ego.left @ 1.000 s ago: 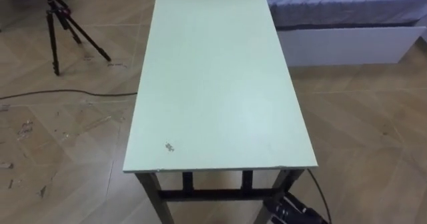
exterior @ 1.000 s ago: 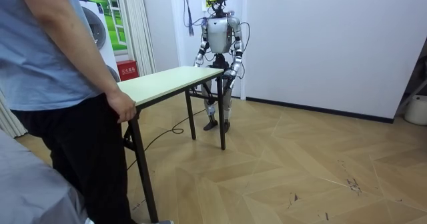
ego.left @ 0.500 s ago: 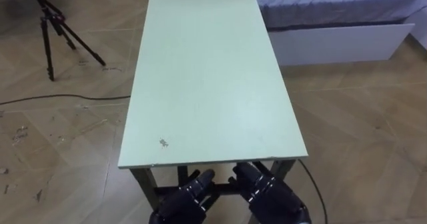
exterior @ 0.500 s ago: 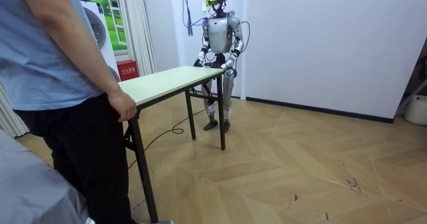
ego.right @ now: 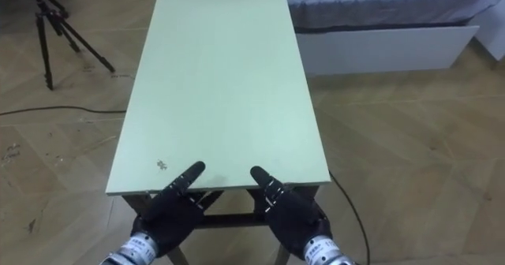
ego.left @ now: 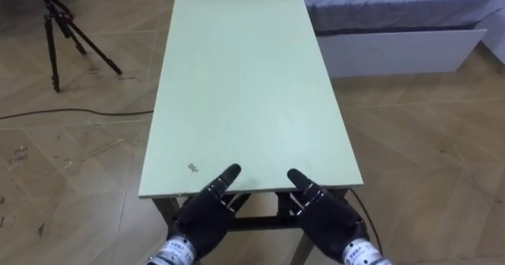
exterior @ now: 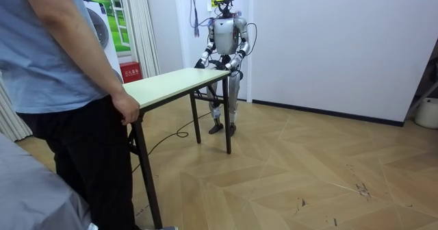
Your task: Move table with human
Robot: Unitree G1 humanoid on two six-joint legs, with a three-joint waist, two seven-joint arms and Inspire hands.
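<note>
We find the robot at one short edge of the pale green folding table [ego.left: 245,83], with a person [exterior: 61,86] at the opposite short edge, the person's hand [exterior: 126,109] resting at that end's corner. The left hand [ego.left: 203,214] and right hand [ego.left: 327,218] sit side by side at the near edge, each thumb laid straight on the top. The rest of each hand is tucked under the top, and neither has closed on the edge. In the room view the table stands with its legs on the wooden floor [exterior: 308,168]. We judge both ends manned, with lifting and carrying not yet begun.
</note>
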